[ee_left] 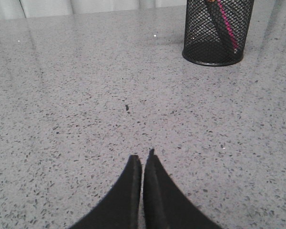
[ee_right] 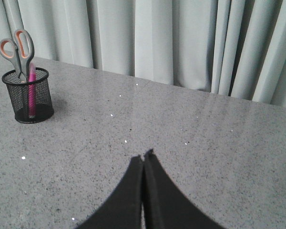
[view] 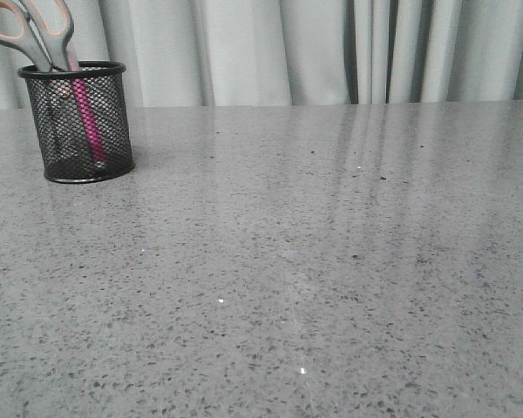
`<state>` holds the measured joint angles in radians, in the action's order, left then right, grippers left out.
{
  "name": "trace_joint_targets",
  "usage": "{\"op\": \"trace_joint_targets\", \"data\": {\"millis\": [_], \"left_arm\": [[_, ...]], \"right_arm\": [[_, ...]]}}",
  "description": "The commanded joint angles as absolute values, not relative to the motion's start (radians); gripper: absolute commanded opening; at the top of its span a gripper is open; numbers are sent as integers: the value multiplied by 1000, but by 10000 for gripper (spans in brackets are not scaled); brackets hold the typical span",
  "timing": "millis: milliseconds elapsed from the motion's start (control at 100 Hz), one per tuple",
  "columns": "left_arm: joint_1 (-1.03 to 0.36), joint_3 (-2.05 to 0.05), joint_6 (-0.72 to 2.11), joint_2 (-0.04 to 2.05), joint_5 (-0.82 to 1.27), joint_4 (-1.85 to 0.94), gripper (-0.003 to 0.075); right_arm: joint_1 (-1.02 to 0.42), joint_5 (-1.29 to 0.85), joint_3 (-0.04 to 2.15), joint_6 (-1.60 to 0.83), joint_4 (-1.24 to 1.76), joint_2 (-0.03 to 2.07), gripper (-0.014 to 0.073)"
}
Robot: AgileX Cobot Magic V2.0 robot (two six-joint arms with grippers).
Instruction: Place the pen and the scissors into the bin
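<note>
The bin (view: pixel 77 122) stands upright at the far left of the grey speckled tabletop (view: pixel 314 261), close to the pale curtain (view: pixel 331 48) that hangs behind its back edge. Both of the task's things are inside it. The scissors (view: pixel 37 30) sit blades down, their grey handles with orange-lined loops rising well above the black rim and leaning a little to the left in the front view. The pen (view: pixel 89 122) stands beside them within the mesh, its magenta body visible through the wire and slanting slightly, its lower end down near the base of the cup. The right wrist view shows the same arrangement from farther off, with the pen's upper part just clearing the rim next to the scissor blades. Neither arm appears in the front view. The left hand (ee_left: pixel 144 160) hangs over bare tabletop, its two dark fingers pressed together with only a hairline seam between them and nothing pinched; the bin lies well apart from it. The right hand (ee_right: pixel 144 157) is likewise pressed together and holding nothing, hanging above the tabletop well apart from the bin.
</note>
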<state>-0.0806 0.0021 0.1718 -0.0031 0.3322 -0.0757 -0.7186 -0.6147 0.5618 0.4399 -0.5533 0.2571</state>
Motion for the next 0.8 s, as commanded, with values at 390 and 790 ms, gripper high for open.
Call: {"op": "trace_joint_targets", "data": {"millis": [390, 790], "left_arm": [[-79, 45, 169, -36, 283, -88, -19], [-79, 45, 169, -36, 278, -91, -19]], "right_arm": [[-158, -36, 130, 0, -99, 129, -76], [-30, -257, -25, -18, -97, -30, -76]]}}
